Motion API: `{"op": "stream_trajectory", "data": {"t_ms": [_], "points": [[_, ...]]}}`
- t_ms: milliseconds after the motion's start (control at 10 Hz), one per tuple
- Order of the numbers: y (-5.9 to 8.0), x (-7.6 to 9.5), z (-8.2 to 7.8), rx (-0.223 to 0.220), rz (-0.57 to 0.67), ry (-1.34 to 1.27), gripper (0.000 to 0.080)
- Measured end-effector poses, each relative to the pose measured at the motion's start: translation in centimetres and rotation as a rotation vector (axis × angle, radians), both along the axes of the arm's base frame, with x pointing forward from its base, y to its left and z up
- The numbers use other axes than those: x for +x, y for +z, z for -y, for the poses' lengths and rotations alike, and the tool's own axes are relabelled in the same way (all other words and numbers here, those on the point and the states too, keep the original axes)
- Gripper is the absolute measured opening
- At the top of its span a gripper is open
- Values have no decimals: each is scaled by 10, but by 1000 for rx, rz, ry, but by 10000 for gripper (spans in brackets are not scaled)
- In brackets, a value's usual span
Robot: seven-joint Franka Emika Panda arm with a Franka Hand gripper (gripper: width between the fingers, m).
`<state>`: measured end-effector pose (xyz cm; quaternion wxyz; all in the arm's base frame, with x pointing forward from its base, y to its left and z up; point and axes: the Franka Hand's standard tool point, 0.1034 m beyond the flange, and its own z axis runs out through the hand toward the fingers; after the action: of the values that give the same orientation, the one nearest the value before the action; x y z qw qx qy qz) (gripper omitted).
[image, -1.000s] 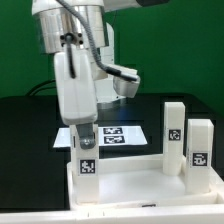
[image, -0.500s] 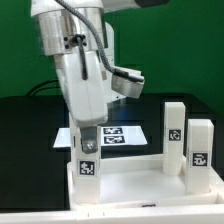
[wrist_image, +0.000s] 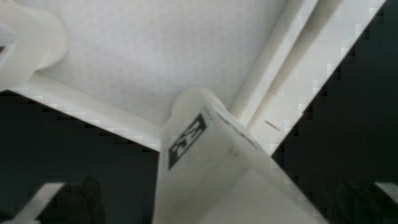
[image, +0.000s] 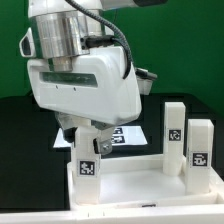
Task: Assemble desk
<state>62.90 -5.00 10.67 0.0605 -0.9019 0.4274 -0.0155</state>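
Desk leg [image: 86, 166], tagged, stands upright in the tabletop panel's [image: 140, 188] corner on the exterior view's left, right under the gripper [image: 88, 138]; the gripper sits low over its top, open, not gripping it. Two more tagged legs [image: 174, 128] [image: 199, 147] stand at the panel's right side, marker board [image: 118, 134] behind on the black worktop [image: 25, 140].

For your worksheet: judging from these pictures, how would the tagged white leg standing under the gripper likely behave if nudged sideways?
The leg looks like a stiff plastic block, so it probably would not bend. It stands tall and narrow at the tabletop corner, so it may tip. Its smooth faces may be slippery.
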Motion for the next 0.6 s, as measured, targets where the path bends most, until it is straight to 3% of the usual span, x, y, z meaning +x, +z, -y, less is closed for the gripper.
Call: {"op": "stream_trajectory", "data": {"t_ms": [100,200,400,500,600], "points": [[0,0,-1,-37,5,143,648],[0,3,-4,-102,19,375,648],[1,8,-1,-157,72,655,648],[0,7,-1,-149,67,592,562],[0,7,-1,-148,66,579,426]]}}
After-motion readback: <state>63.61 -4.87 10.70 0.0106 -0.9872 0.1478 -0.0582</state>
